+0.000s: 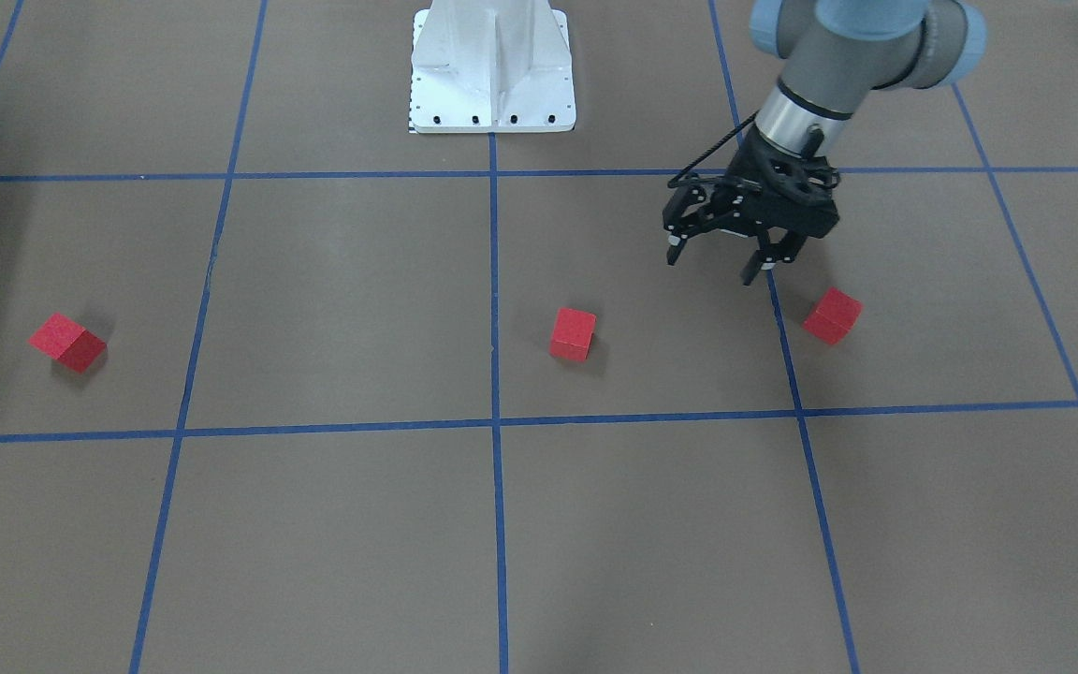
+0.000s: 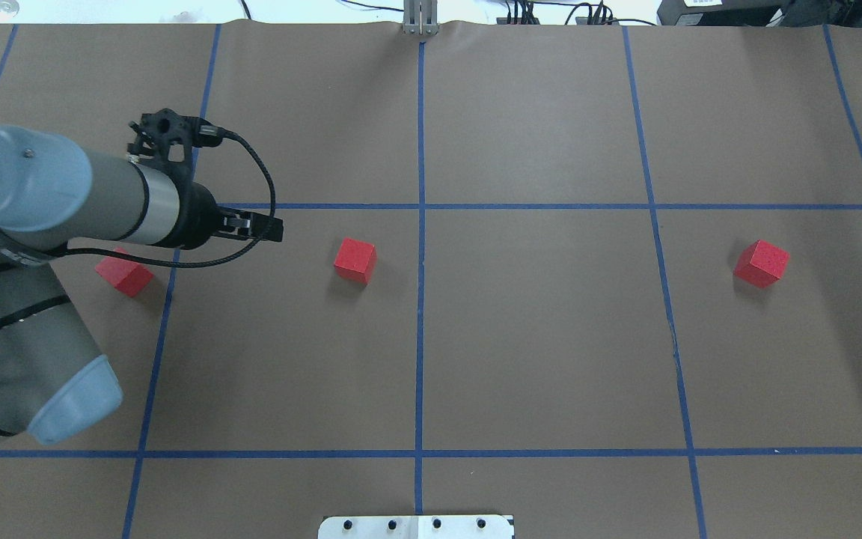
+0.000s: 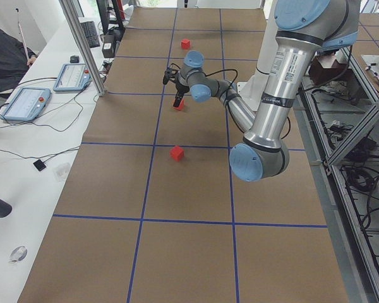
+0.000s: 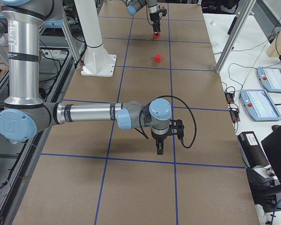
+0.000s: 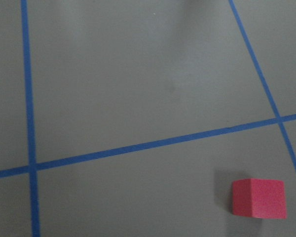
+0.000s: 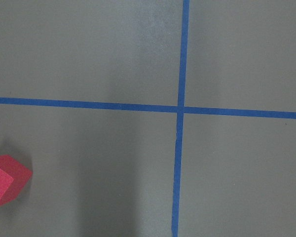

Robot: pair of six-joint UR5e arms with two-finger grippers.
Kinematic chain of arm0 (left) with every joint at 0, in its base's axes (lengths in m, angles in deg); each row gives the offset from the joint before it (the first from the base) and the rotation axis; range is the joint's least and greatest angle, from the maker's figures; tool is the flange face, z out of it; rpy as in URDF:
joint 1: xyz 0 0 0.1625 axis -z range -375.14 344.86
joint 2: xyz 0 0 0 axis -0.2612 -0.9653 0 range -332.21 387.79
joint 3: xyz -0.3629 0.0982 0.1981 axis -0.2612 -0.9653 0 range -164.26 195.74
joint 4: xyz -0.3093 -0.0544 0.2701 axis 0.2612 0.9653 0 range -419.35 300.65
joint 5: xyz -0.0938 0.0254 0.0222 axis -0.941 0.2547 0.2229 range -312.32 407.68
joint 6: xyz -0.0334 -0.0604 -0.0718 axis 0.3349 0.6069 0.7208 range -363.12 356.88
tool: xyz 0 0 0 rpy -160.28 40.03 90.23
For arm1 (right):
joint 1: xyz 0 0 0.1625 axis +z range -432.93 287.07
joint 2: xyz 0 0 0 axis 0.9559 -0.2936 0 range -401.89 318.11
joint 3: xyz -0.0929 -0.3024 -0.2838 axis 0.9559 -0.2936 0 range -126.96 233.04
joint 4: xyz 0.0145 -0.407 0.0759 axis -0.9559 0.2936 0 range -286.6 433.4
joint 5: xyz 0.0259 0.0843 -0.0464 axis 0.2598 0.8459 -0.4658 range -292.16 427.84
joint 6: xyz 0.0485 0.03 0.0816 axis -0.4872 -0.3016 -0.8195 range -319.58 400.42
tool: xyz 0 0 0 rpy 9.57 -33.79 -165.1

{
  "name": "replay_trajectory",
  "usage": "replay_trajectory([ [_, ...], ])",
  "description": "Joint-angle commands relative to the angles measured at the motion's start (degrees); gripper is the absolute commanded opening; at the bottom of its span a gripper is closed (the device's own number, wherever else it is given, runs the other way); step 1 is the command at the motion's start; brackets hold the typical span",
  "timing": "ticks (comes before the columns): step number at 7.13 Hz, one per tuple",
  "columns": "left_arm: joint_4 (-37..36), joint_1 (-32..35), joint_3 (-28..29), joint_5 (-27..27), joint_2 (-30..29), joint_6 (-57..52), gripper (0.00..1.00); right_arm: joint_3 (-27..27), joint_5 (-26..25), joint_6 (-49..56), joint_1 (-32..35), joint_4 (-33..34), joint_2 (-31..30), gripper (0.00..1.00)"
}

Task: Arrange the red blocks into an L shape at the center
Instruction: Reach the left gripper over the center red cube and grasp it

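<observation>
Three red blocks lie apart in one row on the brown surface: one on the robot's left [image 2: 124,273], one [image 2: 355,260] just left of the central blue tape line [image 2: 420,314], and one far on the right [image 2: 761,263]. My left gripper [image 1: 712,270] hangs open and empty above the surface between the left block [image 1: 832,315] and the middle block [image 1: 573,334]. The left wrist view holds a red block [image 5: 259,198] at its lower right. My right gripper [image 4: 159,150] shows only in the exterior right view, well above the table; I cannot tell its state. A red block [image 6: 5,180] sits at the right wrist view's lower left.
The robot's white base plate [image 1: 492,70] stands at the table's near edge on the robot's side. Blue tape lines divide the surface into grid squares. A table with tablets [image 4: 271,91] and cables runs along the far side.
</observation>
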Motion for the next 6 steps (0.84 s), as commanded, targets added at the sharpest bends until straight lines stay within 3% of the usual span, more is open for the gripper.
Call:
replay_trajectory([
  [1,-1.9,-5.61,5.54,6.6,-6.8,1.18,1.0,-0.09,0.0,0.08,-0.01,0.0,0.0,0.99],
  [4,-1.73,-7.3,14.35,8.03,-13.33,1.01,1.0,-0.09,0.0,0.08,-0.01,0.0,0.0,0.99],
  [6,-1.46,-7.3,15.51,8.03,-13.61,0.92,1.0,-0.18,0.0,0.08,-0.01,0.0,0.0,0.99],
])
